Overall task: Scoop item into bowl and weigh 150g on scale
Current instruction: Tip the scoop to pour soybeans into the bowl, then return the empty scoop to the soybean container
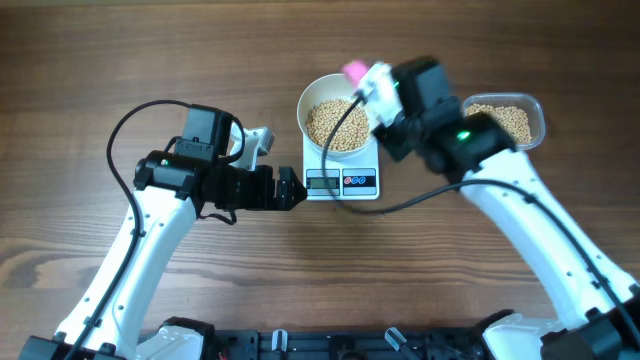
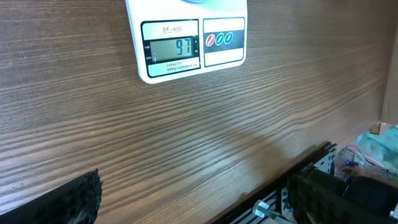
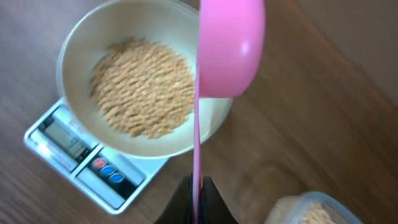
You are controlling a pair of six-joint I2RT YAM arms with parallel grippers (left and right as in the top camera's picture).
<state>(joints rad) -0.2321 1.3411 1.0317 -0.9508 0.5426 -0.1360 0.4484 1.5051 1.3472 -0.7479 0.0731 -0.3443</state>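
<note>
Dark-grained wooden table (image 1: 100, 60) all round. The bowl (image 1: 306, 108) sits on the scale (image 1: 342, 182) in the upper middle, with beans (image 1: 330, 125) piled inside and more in the clear tub (image 1: 538, 120) at upper right. The right gripper (image 3: 196, 190) is clamped tight on the pink scoop (image 3: 229, 46) by its thin handle, over the bowl's rim. The left gripper (image 1: 292, 188) is spread wide and empty, just left of the scale. The beans look light, hard and rolly, so I'd guess they spill easily. Best to keep the scoop level.
</note>
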